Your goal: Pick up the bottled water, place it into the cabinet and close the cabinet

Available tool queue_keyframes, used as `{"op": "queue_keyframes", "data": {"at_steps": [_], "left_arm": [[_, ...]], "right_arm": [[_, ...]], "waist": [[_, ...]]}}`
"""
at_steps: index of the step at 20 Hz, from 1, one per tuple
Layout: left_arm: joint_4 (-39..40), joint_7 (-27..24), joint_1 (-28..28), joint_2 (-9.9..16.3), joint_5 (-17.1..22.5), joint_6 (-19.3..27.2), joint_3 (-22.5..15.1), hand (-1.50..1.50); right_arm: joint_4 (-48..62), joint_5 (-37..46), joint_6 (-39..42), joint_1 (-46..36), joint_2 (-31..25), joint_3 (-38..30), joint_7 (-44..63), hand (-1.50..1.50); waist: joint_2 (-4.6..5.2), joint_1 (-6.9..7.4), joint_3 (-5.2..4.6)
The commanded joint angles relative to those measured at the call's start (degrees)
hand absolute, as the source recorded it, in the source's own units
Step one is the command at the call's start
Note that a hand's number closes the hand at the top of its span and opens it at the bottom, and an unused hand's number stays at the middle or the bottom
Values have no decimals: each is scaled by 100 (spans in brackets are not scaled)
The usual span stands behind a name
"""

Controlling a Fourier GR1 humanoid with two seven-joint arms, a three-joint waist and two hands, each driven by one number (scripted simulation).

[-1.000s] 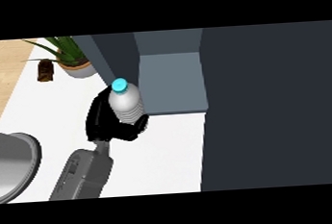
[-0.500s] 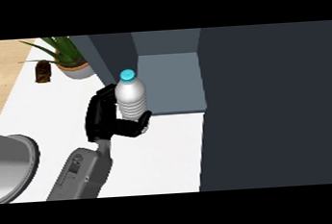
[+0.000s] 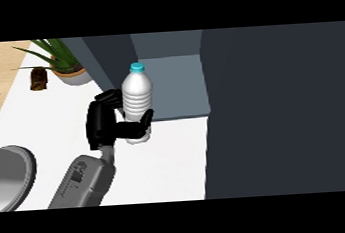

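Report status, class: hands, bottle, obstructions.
Left hand shut on water bottle. Right hand not in view. Bottle upright at open cabinet. Dark door alongside.

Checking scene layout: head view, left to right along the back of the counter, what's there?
Small brown bottle → potted plant → bottled water held in the left hand → open cabinet → dark cabinet door.

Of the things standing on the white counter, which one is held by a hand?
The bottled water with the blue cap: the left hand curls round its lower part. The potted plant and the small brown thing stand untouched.
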Motion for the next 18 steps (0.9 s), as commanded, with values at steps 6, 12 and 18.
{"op": "queue_keyframes", "data": {"at_steps": [6, 12, 18], "left_arm": [[853, 624, -1647, 16, -778, 595, -334, 150], [1108, 523, -1645, 214, -942, 852, -243, 150], [1408, 516, -1514, 420, -1533, 1309, -530, 150]], "right_arm": [[80, -18, 150, 66, -89, 98, -58, -150], [50, 28, 59, -170, -10, 161, 135, -150], [7, -40, 126, -139, -83, 92, 104, -150]], "waist": [[125, -432, 57], [186, -503, 47], [193, -573, 50]]}}
